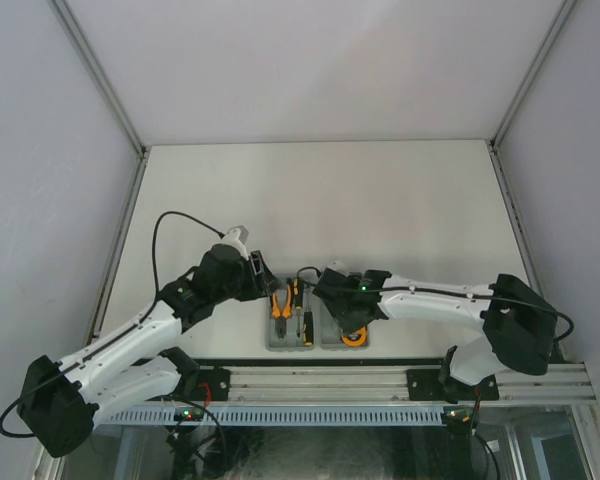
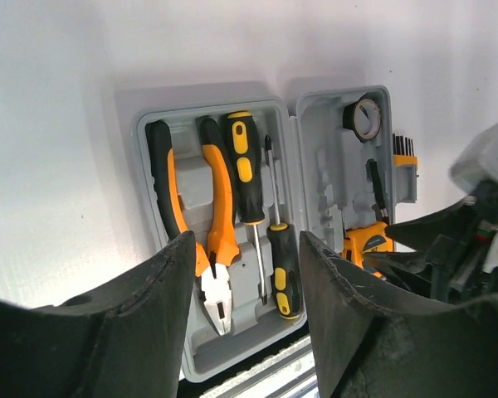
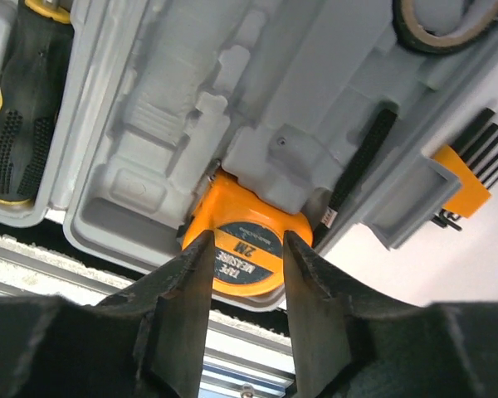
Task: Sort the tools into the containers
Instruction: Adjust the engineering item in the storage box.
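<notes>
1. The grey tool case lies open at the near edge of the white table, midway between the two arms. Its two halves sit side by side.
2. The left half holds the orange-handled pliers on its left side, with their jaws pointing to the near end.
3. Just right of the pliers lie the two screwdrivers, head to tail. The larger screwdriver has its handle at the far end, and the smaller screwdriver has its handle at the near end.
4. In the right half, the small dark ring sits in the far corner.
5. The bit set sits at the right wall of that half, its orange holder showing past the grey edge.
6. The tape measure rests at the near end of the right half, in a moulded recess, with its round label facing up.
7. The left gripper hovers over the left half with its fingers spread apart and nothing between them.
8. The right gripper hangs right over the tape measure, one finger on each side of the round body. The wrist view does not show whether the fingers pinch it or stand free of it.
</notes>
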Motion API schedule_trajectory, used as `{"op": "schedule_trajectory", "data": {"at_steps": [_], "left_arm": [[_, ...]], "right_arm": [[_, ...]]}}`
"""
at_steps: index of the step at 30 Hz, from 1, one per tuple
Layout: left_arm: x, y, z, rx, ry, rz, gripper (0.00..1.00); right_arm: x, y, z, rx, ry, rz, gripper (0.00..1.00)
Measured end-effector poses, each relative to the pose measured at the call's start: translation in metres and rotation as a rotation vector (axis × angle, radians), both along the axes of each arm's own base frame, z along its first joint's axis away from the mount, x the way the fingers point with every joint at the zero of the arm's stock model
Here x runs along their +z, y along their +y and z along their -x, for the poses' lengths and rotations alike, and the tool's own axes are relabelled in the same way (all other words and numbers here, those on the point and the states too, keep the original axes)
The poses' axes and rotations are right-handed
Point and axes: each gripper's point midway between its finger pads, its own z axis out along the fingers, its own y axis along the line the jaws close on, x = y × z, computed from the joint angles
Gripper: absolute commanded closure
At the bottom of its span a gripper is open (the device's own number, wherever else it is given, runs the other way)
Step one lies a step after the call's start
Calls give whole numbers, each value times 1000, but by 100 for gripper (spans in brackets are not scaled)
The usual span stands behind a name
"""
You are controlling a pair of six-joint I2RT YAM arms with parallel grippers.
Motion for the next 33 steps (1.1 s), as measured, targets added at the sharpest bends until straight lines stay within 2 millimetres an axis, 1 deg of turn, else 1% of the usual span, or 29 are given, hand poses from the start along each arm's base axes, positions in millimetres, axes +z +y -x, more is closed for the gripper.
{"op": "schedule_trajectory", "data": {"at_steps": [2, 4, 7, 9, 11, 13, 14, 17, 19, 21, 24, 27, 33], "left_arm": [[0, 1, 0, 3, -2, 0, 42], [0, 3, -1, 7, -4, 0, 42], [0, 4, -2, 10, -9, -6, 43], [0, 5, -3, 8, -13, -11, 43], [0, 5, -3, 7, -15, -15, 43], [-1, 6, -3, 3, -18, -19, 44], [-1, 6, -3, 2, -19, -19, 44], [-2, 6, -2, -1, -18, -25, 43], [-2, 7, -3, -2, -20, -31, 43], [-3, 8, -3, -1, -23, -40, 43], [-5, 10, -3, 3, -20, -48, 43], [-8, 11, -2, 4, -11, -57, 43], [-13, 13, 0, 6, 10, -75, 43]], "right_arm": [[5, -3, -2, -9, -34, -25, 54], [17, -3, -6, -21, -79, -71, 51], [47, 3, -21, -62, -175, -188, 51], [64, 3, -32, -116, -226, -255, 51], [70, -3, -41, -182, -251, -285, 52], [66, -13, -48, -251, -257, -293, 52], [60, -21, -50, -288, -251, -289, 52], [37, -43, -47, -372, -210, -255, 52], [24, -53, -43, -411, -180, -242, 52], [16, -59, -41, -440, -156, -251, 53], [12, -59, -42, -465, -134, -284, 59], [13, -57, -50, -489, -125, -333, 67], [12, -52, -62, -503, -99, -401, 74]]}}
